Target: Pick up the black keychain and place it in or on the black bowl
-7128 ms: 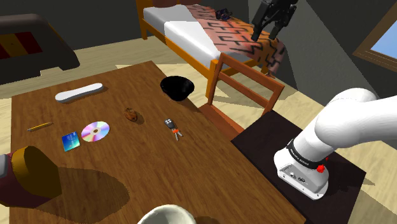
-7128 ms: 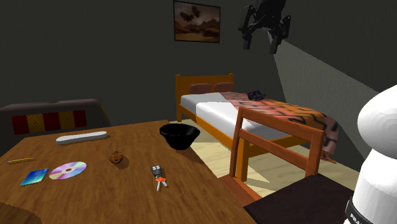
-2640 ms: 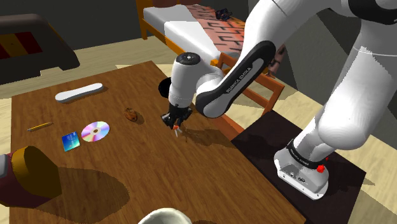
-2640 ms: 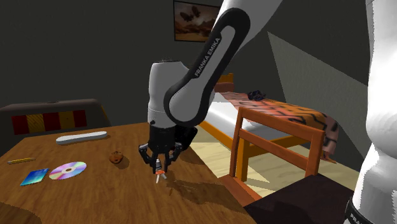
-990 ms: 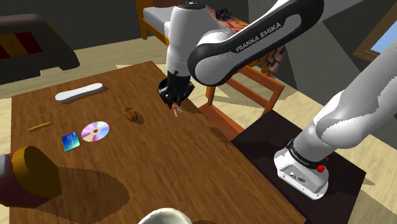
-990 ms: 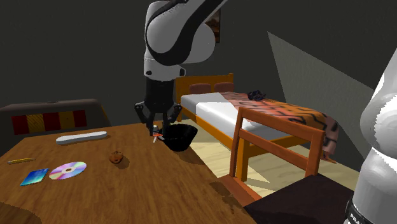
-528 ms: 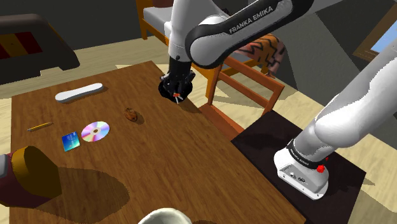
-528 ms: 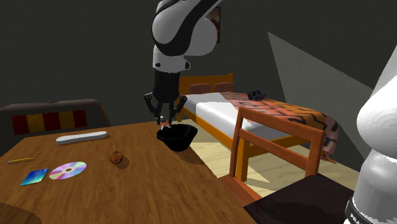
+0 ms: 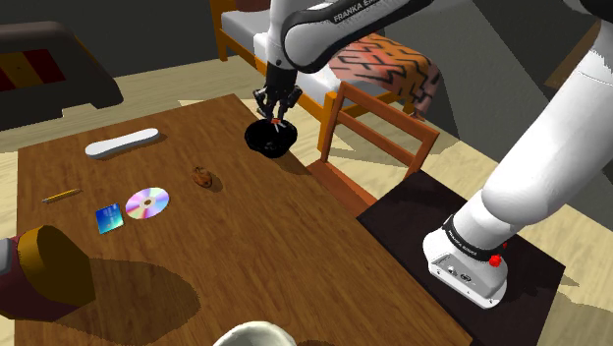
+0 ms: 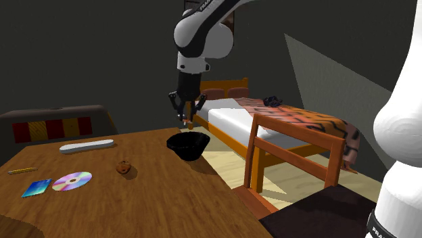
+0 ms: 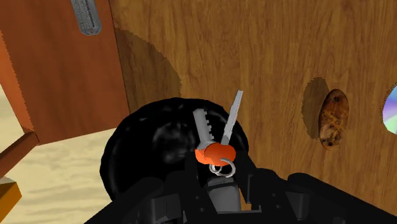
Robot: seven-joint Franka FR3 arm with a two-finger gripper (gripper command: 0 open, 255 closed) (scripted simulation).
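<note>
The black bowl (image 9: 272,141) stands near the wooden table's far edge, towards the bed. My gripper (image 9: 278,115) hangs directly over it, pointing down, shut on the black keychain (image 9: 279,124). In the second exterior view the gripper (image 10: 186,117) is a little above the bowl (image 10: 189,145), with the keychain (image 10: 189,124) dangling from it. In the wrist view the gripper (image 11: 222,194) clasps the dark fob, and two silver keys and an orange tag of the keychain (image 11: 216,147) hang over the bowl's (image 11: 143,156) inside.
On the table (image 9: 275,256) lie a white bar (image 9: 122,144), a CD (image 9: 146,202), a blue card (image 9: 109,217), a pencil (image 9: 61,196) and a small brown lump (image 9: 204,178). A wooden chair (image 9: 378,128) and a bed (image 9: 295,44) stand beyond the bowl.
The arm has carried the keychain away from the table's middle to a spot over the black bowl. The grip has stayed shut on it.
</note>
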